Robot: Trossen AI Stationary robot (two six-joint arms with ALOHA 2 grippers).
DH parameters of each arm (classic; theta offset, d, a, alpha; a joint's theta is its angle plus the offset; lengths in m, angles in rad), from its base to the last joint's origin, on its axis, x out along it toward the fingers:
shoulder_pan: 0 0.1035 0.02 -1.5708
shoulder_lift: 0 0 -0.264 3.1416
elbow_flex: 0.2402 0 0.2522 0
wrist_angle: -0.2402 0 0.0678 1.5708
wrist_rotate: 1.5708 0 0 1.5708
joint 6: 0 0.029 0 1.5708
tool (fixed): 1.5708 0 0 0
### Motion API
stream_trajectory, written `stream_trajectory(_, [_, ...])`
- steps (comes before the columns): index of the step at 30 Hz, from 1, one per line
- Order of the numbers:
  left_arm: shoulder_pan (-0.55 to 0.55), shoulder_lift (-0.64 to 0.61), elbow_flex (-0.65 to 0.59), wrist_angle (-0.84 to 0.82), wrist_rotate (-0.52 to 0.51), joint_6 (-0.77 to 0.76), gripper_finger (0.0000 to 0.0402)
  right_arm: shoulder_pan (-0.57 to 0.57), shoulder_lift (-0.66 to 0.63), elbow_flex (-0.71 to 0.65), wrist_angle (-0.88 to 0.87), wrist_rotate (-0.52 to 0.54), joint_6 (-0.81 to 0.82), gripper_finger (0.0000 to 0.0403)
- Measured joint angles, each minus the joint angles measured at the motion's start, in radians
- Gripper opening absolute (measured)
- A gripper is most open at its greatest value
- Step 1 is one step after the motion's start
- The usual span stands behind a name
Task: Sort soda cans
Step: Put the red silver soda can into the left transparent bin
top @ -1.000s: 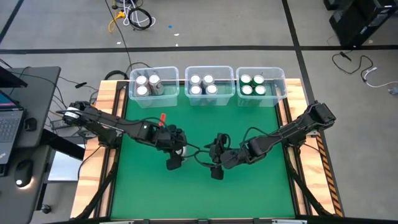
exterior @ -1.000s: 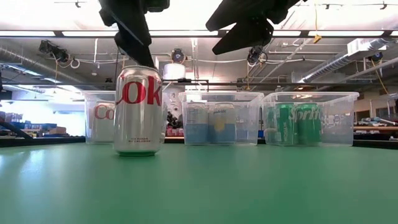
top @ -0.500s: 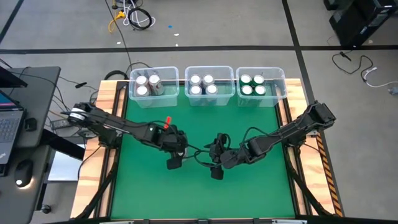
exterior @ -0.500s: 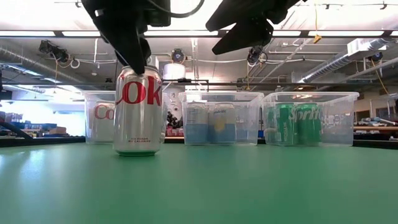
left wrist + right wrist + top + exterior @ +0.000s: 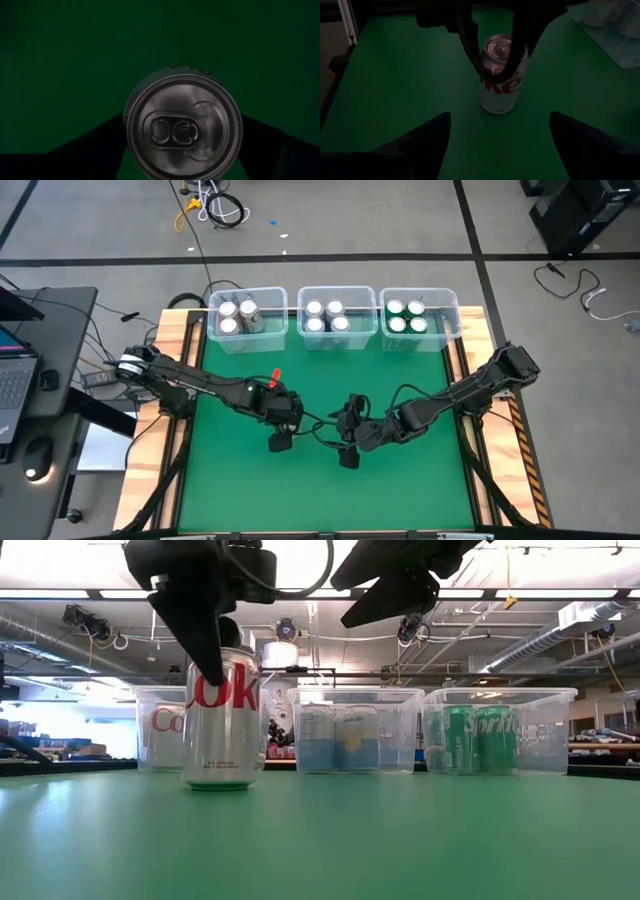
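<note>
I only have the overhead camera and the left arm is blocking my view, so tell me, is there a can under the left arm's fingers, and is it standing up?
Observer: Yes. The low view shows a silver can with red lettering standing upright on the green mat, right below the left gripper.
Operator: Are the fingers around it?
Observer: The left wrist view shows one of the fingers on each side of the can's top, open. I can't tell whether they touch it.
Operator: Which bin matches that can?
Observer: In the low view, the cans in the left bin carry the same red lettering.
</note>
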Motion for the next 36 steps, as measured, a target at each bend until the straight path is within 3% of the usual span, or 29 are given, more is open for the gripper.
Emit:
stream_trajectory(3, [0.006, -0.003, 0.0, 0.003, 0.029, 0.004, 0.0288, 0.0, 0.0, 0.0, 0.001, 0.0, 0.0, 0.0325])
stream_trajectory(10, [0.048, -0.008, 0.086, -0.133, 0.069, 0.028, 0.0289, 0.001, 0.0, 0.0, 0.0, 0.0, 0.001, 0.0323])
stream_trajectory(18, [0.172, -0.017, 0.386, -0.465, -0.081, 0.082, 0.0289, 0.006, 0.0, 0.0, -0.001, 0.0, 0.003, 0.0318])
stream_trajectory(24, [0.327, -0.079, 0.515, -0.517, -0.134, 0.127, 0.0289, 0.007, 0.0, 0.0, -0.001, 0.0, 0.002, 0.0318])
stream_trajectory(27, [0.429, -0.124, 0.519, -0.534, -0.148, 0.131, 0.0289, 0.007, 0.0, 0.0, -0.001, 0.0, 0.001, 0.0317])
stream_trajectory(31, [0.564, -0.148, 0.517, -0.589, -0.281, 0.1, 0.0289, 0.007, 0.0, 0.0, -0.001, 0.0, 0.0, 0.0314])
stream_trajectory(36, [0.713, -0.149, 0.516, -0.598, -0.274, 0.107, 0.0289, 0.007, 0.0, 0.0, -0.001, 0.0, 0.0, 0.0313])
